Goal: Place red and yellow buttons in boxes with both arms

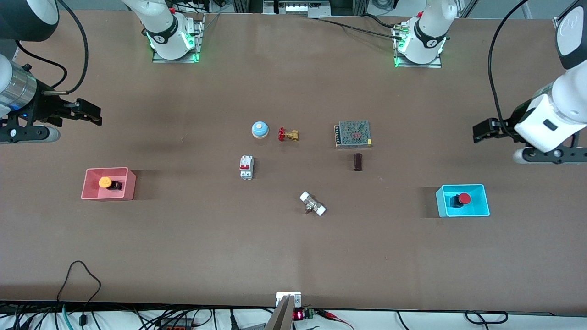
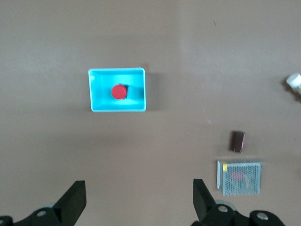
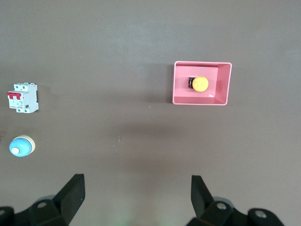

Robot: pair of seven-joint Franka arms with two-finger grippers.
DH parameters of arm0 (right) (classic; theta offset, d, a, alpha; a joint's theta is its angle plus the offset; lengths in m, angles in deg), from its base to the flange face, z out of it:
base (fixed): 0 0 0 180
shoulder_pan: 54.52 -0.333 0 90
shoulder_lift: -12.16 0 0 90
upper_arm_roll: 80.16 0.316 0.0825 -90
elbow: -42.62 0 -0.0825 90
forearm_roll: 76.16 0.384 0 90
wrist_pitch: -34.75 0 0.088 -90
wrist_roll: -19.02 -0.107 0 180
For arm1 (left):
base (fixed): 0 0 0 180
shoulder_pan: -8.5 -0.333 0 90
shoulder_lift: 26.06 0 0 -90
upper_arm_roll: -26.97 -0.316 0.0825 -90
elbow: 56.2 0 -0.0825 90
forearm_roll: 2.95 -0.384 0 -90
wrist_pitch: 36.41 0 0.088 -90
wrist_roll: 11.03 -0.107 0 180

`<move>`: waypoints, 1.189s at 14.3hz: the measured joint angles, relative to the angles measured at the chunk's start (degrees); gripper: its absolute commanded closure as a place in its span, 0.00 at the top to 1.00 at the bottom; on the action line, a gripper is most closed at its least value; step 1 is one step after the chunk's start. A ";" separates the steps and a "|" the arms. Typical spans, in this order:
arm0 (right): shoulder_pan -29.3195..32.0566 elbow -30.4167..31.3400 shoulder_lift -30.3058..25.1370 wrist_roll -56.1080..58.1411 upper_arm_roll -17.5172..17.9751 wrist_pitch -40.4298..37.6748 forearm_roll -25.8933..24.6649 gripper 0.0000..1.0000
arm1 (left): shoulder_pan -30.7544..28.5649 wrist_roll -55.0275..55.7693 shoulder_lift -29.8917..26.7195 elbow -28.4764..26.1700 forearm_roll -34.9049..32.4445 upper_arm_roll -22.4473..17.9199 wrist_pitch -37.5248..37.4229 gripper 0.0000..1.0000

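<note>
Both open, empty grippers, left [image 2: 136,200] and right [image 3: 136,197], hover at table ends; red-capped button [image 1: 461,199] lies in cyan plastic bin [image 1: 463,212], yellow-capped button [image 1: 107,183] in pink plastic bin [image 1: 107,195].

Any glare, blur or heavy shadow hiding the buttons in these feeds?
Front view: even light, soft shadows beside the pink box and cyan box, yellow button and red button readable. Left wrist view: slightly soft, a bright sheen on the cyan floor around the red cap. Right wrist view: dimmer, sharp enough; both sets of jaws open, dark.
</note>
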 measured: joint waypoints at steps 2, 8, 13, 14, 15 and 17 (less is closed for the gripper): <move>0.14 -0.18 0.20 -0.18 -0.07 0.00 0.00 1.00 | 0.25 -0.06 -4.28 -5.52 0.05 -1.31 4.45 1.00; 0.41 -0.22 0.35 -0.18 -0.39 0.00 0.00 1.00 | 0.95 -0.08 -7.37 -9.10 0.06 -1.40 5.18 1.00; 0.42 -0.23 0.35 -0.18 -0.39 0.00 0.00 1.00 | 1.05 -1.12 -7.37 -9.21 0.06 -1.39 5.16 1.00; 0.42 -0.23 0.35 -0.18 -0.39 0.00 0.00 1.00 | 1.05 -1.28 -7.37 -9.21 0.06 -1.39 5.17 1.00; 0.42 -0.23 0.35 -0.18 -0.39 0.00 0.00 1.00 | 1.05 -1.38 -7.37 -9.21 0.06 -1.39 5.16 1.00; 0.42 -0.23 0.35 -0.18 -0.39 0.00 0.00 1.00 | 1.05 -1.51 -7.37 -9.21 0.06 -1.39 5.17 1.00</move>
